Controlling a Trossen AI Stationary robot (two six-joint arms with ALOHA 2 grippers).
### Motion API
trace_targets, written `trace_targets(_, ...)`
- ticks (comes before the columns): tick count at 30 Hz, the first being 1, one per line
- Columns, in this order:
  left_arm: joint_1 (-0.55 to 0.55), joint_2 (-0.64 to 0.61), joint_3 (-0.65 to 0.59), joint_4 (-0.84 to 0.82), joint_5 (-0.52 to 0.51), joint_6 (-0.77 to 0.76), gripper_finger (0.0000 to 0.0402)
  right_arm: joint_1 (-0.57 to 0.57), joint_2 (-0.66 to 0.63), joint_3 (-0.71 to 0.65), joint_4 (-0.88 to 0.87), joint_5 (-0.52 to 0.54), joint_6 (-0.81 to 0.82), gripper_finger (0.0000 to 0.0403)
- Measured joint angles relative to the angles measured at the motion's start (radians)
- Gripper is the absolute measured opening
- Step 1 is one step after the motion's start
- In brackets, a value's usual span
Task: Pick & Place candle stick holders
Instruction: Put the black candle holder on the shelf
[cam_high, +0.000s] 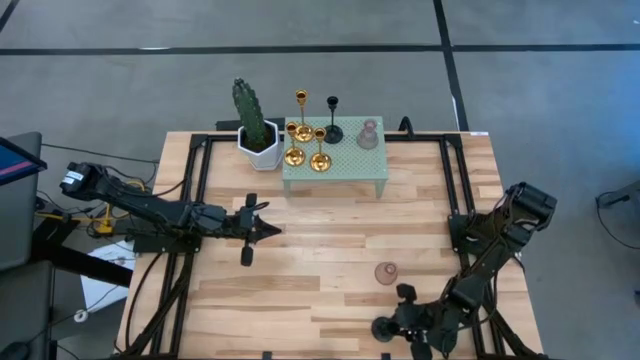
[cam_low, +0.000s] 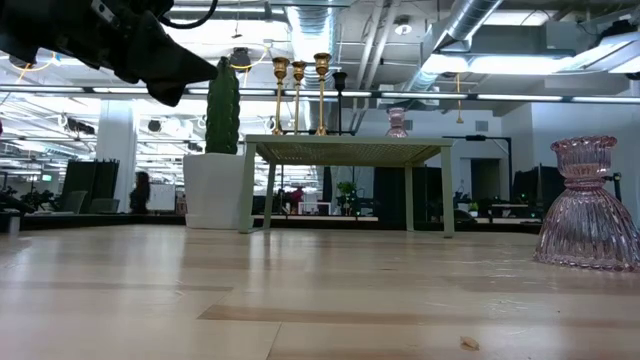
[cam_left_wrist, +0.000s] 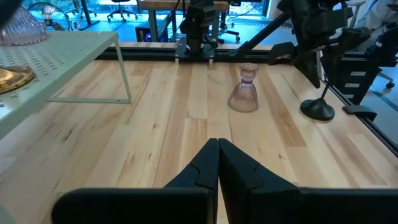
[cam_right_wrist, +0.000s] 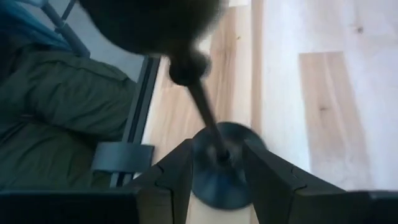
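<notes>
Three gold holders (cam_high: 303, 135), a black one (cam_high: 332, 120) and a pink glass one (cam_high: 368, 134) stand on the small green table (cam_high: 340, 165). A second pink glass holder (cam_high: 385, 272) stands on its base on the wooden table; it also shows in the left wrist view (cam_left_wrist: 244, 90). A second black holder (cam_right_wrist: 214, 165) stands on its round base (cam_left_wrist: 318, 111) near the right front. My right gripper (cam_right_wrist: 217, 171) is open, pointing down, one finger on each side of its thin stem. My left gripper (cam_high: 268, 230) is shut and empty, left of centre.
A green cactus in a white pot (cam_high: 256, 130) stands just left of the green table. Black frame rails (cam_high: 195, 200) run along the table's left, right and far sides. Bare wood (cam_high: 320, 250) lies between the two grippers.
</notes>
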Motion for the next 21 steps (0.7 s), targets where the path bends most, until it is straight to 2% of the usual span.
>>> trace_targets(13, 0.000, 0.000, 0.000, 0.000, 0.000, 0.000, 0.0008, -0.009, -0.001, 0.000, 0.046, 0.025, -0.007, 0.0124)
trace_targets(17, 0.000, 0.000, 0.000, 0.000, 0.000, 0.000, 0.0008, -0.016, -0.001, 0.000, 0.070, 0.025, -0.007, 0.0103)
trace_targets(21, 0.000, 0.000, 0.000, 0.000, 0.000, 0.000, 0.0008, -0.026, -0.001, 0.000, 0.081, 0.025, -0.010, 0.0064)
